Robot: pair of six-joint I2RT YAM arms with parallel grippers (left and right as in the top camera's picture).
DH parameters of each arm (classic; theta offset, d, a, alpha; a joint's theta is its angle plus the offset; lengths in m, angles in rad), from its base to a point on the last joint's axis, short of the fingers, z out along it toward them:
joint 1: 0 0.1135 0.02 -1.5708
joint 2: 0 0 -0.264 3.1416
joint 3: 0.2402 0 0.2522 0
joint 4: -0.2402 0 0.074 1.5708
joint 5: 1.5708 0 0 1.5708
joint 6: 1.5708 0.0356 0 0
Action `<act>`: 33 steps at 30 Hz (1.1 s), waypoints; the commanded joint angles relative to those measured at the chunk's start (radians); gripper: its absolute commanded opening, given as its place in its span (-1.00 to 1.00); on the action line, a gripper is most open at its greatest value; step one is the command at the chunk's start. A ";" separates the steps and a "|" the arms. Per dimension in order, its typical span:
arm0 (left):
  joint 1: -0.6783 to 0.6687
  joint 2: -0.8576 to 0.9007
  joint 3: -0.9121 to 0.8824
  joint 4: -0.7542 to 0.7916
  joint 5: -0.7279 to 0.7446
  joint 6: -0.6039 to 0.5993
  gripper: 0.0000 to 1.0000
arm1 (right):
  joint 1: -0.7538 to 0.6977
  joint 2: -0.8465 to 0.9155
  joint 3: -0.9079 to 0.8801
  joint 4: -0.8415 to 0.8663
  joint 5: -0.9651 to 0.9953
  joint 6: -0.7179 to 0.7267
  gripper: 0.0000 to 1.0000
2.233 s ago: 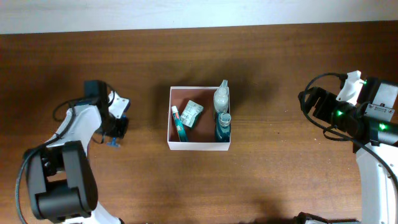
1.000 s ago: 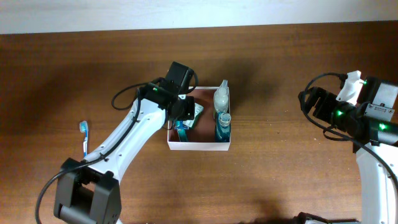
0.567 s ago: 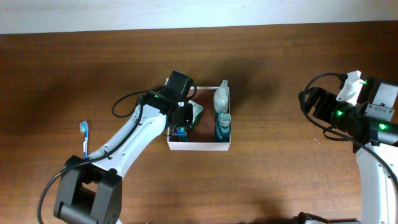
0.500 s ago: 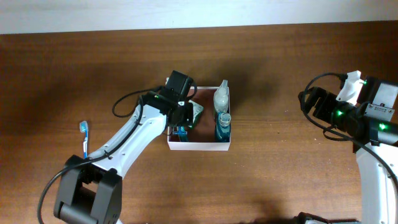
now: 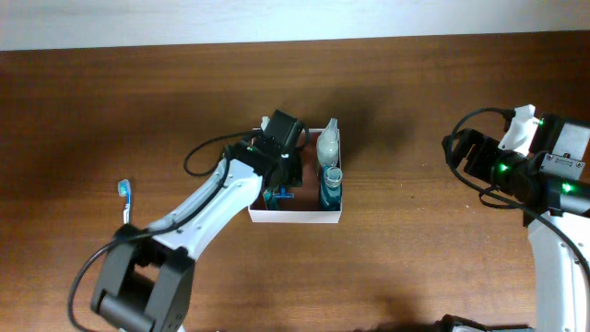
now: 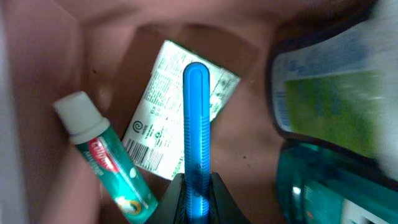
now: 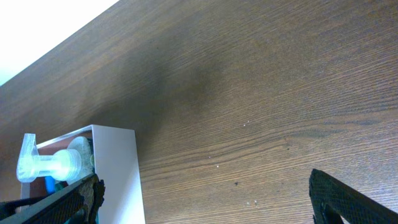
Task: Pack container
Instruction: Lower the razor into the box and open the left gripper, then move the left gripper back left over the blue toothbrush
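The container [image 5: 295, 218] is a square white-walled box with a reddish-brown floor [image 6: 249, 149], at the table's middle. In it lie a green toothpaste tube [image 6: 106, 165], a white-green packet [image 6: 165, 118], a clear pump bottle [image 5: 328, 143] and a teal bottle [image 5: 331, 189]. My left gripper [image 5: 278, 184] reaches down into the container and is shut on a blue plastic handle [image 6: 196, 124], which it holds above the packet. My right gripper [image 5: 458, 152] is open and empty, off to the container's right; its fingers [image 7: 205, 208] frame bare table.
A toothbrush with a blue head [image 5: 123, 198] lies on the wooden table [image 5: 415, 258] at the far left. The container's white wall [image 7: 115, 168] and the pump bottle [image 7: 53, 165] show at the left of the right wrist view.
My left arm swung from the table's left side to the container with the blue handle, then shifted rightward over the packet. The right arm has not moved.
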 commanded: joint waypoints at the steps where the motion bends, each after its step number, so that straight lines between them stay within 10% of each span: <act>1: -0.007 0.062 -0.013 0.006 0.008 -0.016 -0.99 | -0.003 0.001 0.017 0.003 0.008 -0.003 0.97; 5: -0.007 0.071 -0.009 0.007 0.009 -0.016 -0.96 | -0.003 0.001 0.017 0.003 0.008 -0.003 0.97; 7: -0.007 0.068 -0.004 0.005 0.009 -0.016 -0.49 | -0.003 0.001 0.017 0.003 0.008 -0.003 0.97; 11: -0.007 0.055 0.012 -0.016 0.012 -0.016 -0.29 | -0.003 0.001 0.017 0.003 0.008 -0.003 0.97; 23: 0.008 -0.069 0.136 -0.170 -0.039 0.127 -0.23 | -0.003 0.001 0.017 0.003 0.008 -0.003 0.97; 33: 0.381 -0.142 0.125 -0.500 -0.310 0.151 0.17 | -0.003 0.001 0.017 0.003 0.008 -0.003 0.96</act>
